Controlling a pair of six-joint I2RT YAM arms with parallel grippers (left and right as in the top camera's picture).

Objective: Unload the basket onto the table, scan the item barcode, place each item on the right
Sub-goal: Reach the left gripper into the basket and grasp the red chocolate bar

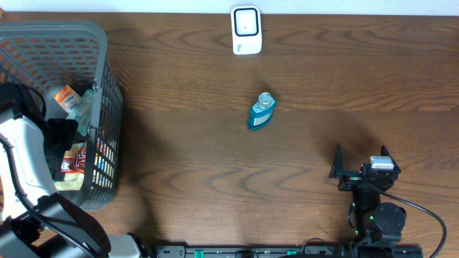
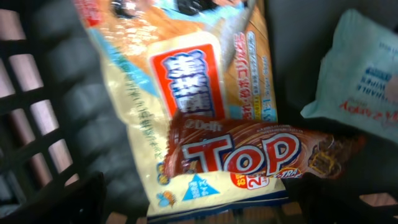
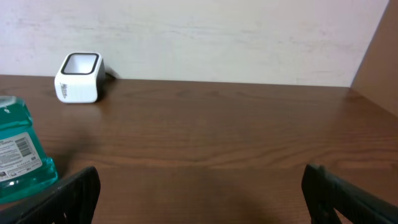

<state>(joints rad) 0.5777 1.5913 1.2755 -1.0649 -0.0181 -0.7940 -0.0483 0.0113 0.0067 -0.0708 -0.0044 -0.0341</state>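
Hovering released inside the basket at frame left, the left pincer should drop squarely across the TOP chocolate bar, lying over a cream snack bag, and clamp its narrow width alone; the right pincer rests released lower right; farther off, the scanner stands top centre.

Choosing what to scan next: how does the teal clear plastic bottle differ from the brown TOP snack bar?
The teal clear plastic bottle sits on the wooden table; the brown TOP snack bar lies in the grey basket on other packets. The bottle's barcode label shows; the bar shows none. Neither is gripped.
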